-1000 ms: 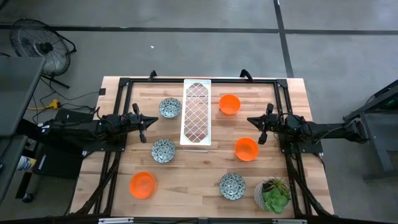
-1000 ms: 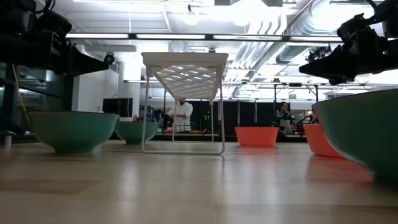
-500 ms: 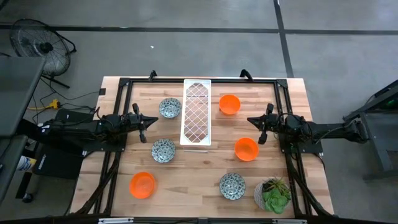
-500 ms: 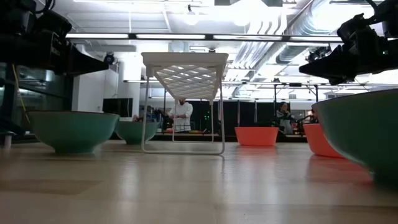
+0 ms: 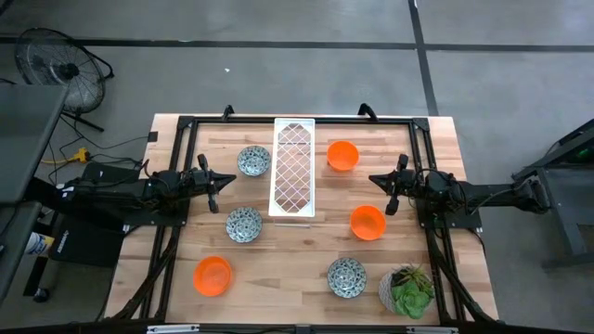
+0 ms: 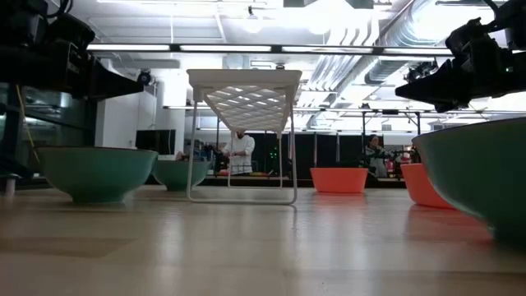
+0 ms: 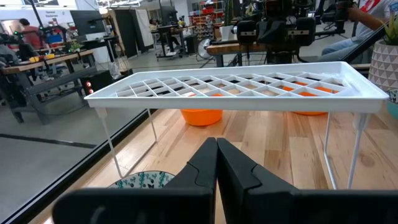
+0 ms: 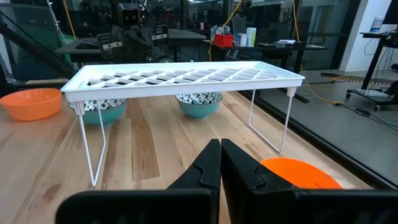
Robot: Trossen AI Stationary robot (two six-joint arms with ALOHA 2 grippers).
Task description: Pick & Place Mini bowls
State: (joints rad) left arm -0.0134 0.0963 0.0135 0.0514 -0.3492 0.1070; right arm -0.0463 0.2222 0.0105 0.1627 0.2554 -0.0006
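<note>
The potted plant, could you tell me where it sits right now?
In the high view the potted plant stands at the table's near right corner, just right of a patterned mini bowl.

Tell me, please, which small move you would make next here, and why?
Probably open the left claw and ease it toward the patterned bowl nearest it. Both claws are shut and empty, the right claw waiting across the white tray, and all six mini bowls sit untouched on the table, none on the tray.
</note>
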